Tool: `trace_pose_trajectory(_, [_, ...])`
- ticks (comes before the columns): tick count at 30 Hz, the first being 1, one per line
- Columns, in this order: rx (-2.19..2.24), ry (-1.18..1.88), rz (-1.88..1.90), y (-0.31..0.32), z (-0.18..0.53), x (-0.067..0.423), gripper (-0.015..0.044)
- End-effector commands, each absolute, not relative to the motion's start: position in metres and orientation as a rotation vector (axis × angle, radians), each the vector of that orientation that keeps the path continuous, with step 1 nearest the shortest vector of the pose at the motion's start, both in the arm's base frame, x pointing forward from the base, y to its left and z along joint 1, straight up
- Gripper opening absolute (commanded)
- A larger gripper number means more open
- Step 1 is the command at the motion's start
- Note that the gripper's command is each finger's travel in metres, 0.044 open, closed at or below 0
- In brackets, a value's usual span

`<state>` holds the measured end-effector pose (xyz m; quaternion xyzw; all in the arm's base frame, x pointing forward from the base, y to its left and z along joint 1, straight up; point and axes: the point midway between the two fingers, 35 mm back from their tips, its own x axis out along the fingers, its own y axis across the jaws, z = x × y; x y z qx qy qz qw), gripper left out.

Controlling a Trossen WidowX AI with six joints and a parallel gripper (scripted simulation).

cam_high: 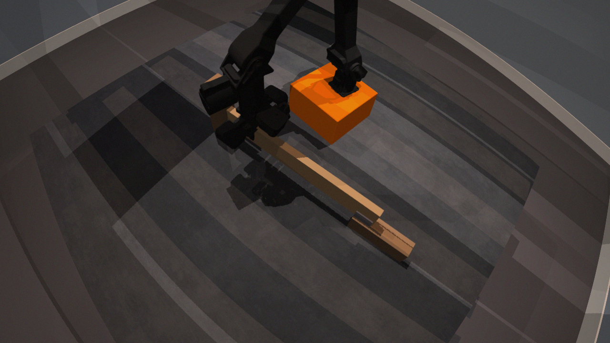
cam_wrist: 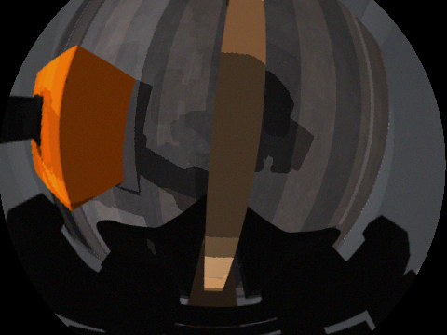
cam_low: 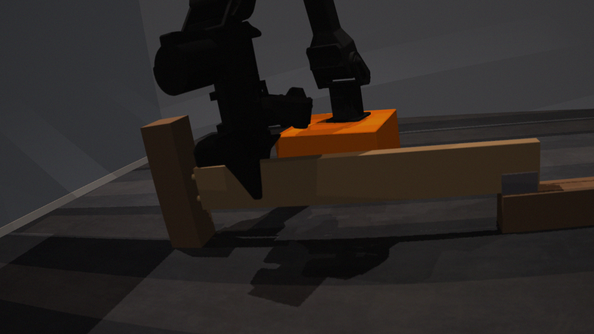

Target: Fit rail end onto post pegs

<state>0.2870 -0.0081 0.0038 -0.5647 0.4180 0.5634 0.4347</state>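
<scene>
Gripping the rail (cam_low: 373, 174) close to its near end, the gripper (cam_low: 249, 183) comes down from above with its black fingers (cam_low: 247, 174) pinched on either side of the wood. The rail hangs off the table (cam_low: 373, 266) at that end, lifted in front of the post (cam_low: 174, 178), which stands upright at the left of the exterior view. Two small pegs (cam_low: 195, 187) stick out of the post toward the rail, one above the other. A narrow gap shows between the rail's end face and the post, so the end does not touch the post. Whether the peg tips have entered the holes is hard to judge in the dim light.

The rail runs close to level toward the right, perhaps a touch higher at the far end. There its end sits on the low footboard block (cam_low: 544, 205), with a small grey bracket (cam_low: 519, 183) showing at the join.

From the top view the rail (cam_high: 315, 172) lies on a diagonal, with the footboard block (cam_high: 383, 238) at its lower right end. An orange base block (cam_high: 332, 104) carries the arm and stands just beside the rail's near half. In the wrist view the rail (cam_wrist: 238, 130) runs straight away between the dark fingers.
</scene>
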Motion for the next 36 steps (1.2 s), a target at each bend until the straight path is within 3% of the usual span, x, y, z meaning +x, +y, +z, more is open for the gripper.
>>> trace_pose_trajectory(1, [-1.417, 1.049, 1.393, -0.0119, 0.0051, 0.2889, 0.0])
trace_pose_trajectory(36, [-1.418, 1.049, 1.393, -0.0181, 0.0044, 0.2908, 0.0])
